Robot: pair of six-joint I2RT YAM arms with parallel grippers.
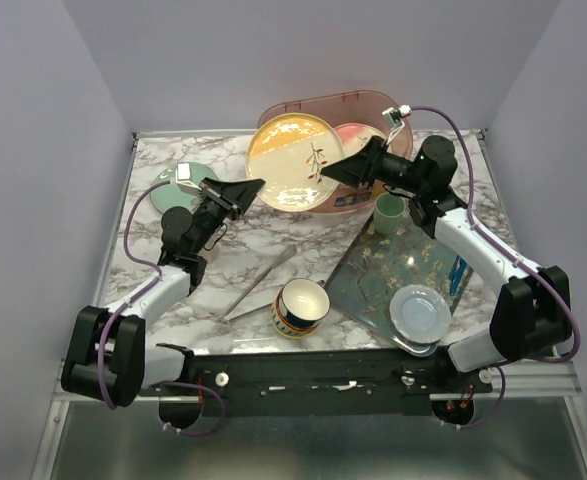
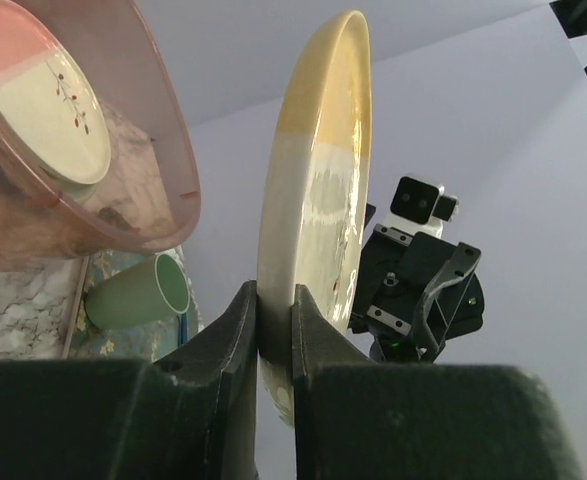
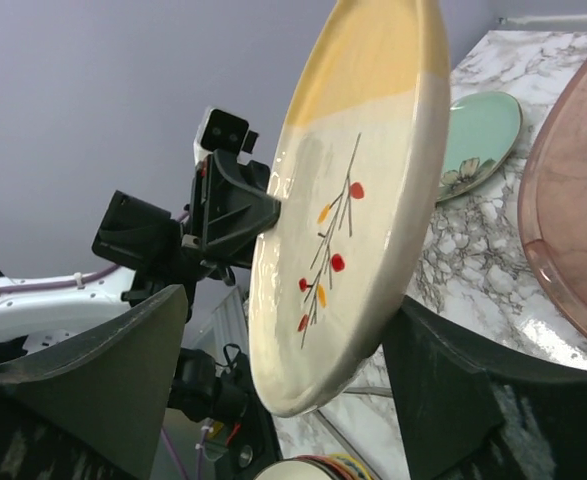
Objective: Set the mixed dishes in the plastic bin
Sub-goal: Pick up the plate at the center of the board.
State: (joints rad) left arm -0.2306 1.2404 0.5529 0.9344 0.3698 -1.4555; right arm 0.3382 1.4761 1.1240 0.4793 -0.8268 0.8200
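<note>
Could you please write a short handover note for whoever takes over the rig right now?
Left tool shut on the yellow plate by its rim, holding it tilted by the bin. Right tool open, straddling that plate's opposite edge, not gripping.
Done: pink plate in the bin.
To do: yellow plate, mint plate on the table, green mug and pale bowl on the tray, patterned bowl at the front.

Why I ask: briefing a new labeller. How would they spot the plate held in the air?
Find the pink plastic bin at the table's far edge. By its left end the left gripper holds the yellow-and-cream plate aloft by its rim. Its neighbours, the pink-and-cream plate in the bin and the mint-green plate nearby, have no yellow band.
</note>
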